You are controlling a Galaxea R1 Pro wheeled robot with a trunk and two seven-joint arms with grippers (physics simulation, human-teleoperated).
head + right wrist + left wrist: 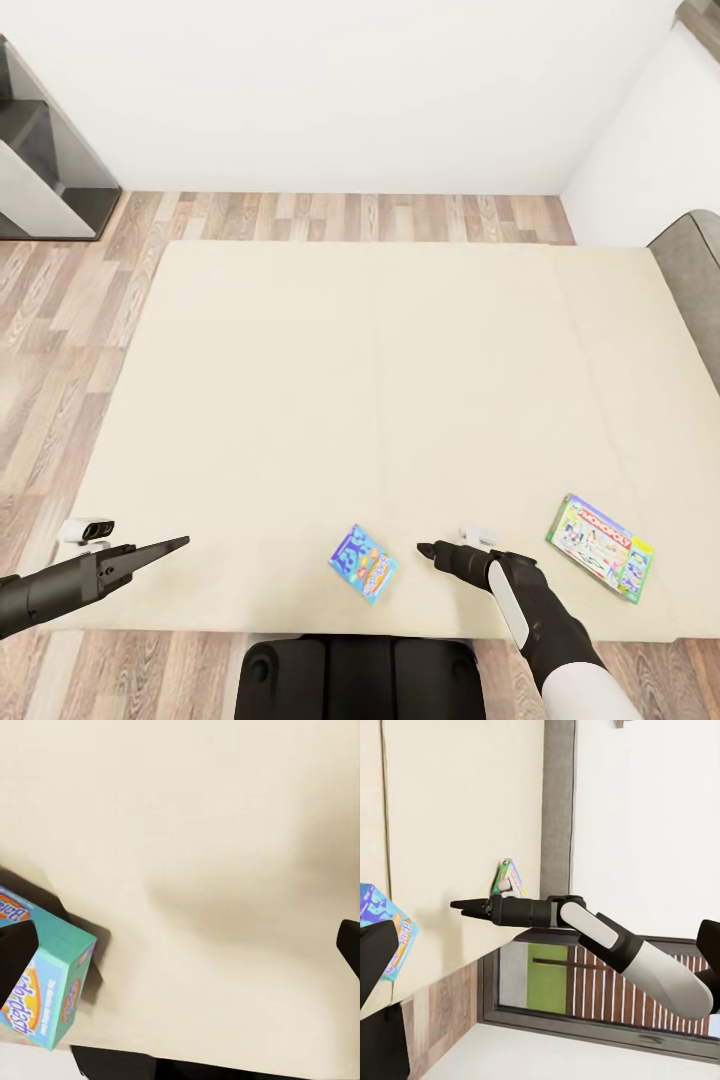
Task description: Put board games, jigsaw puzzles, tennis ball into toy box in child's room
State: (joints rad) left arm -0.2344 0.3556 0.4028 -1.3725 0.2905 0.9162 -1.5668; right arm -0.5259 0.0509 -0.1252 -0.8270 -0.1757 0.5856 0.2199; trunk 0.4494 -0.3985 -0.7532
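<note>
Far left, against the white wall: a dark shelf unit (pixel 45 150), well apart from everything that matters here. Wood floor (pixel 60 330) down that side of the bed (pixel 380 350), whose plain cream top carries both games in sight.

Next, the left end effector (pixel 183 542), hovering over the bed's near left corner, pointing right. Released, judging from the left wrist view, with dark fingers (pixel 376 952) at either side and nothing between them.

Then the blue board game (pixel 362 563), flat on the bed close to the near edge, long axis turned diagonally to that edge. Lies between the two arms, well apart from the left tip and just beside the right one.

Then the right end effector (pixel 422 548), pointing left straight at the blue game, a small gap short of it. Also released and empty: right wrist view looks down at bare bedding with the game's teal edge (pixel 52 982) by one finger (pixel 16 960). Clearly the nearer arm, so probably a short reach leftward plus a turn of the wrist to square up with the diagonal carton. Nothing in the way.

Further right, beyond the right forearm: the Monopoly game (pixel 600 547), flat, also diagonal, near the same edge.

Far right: a grey padded piece (pixel 695 270) at the bed's end.
</note>
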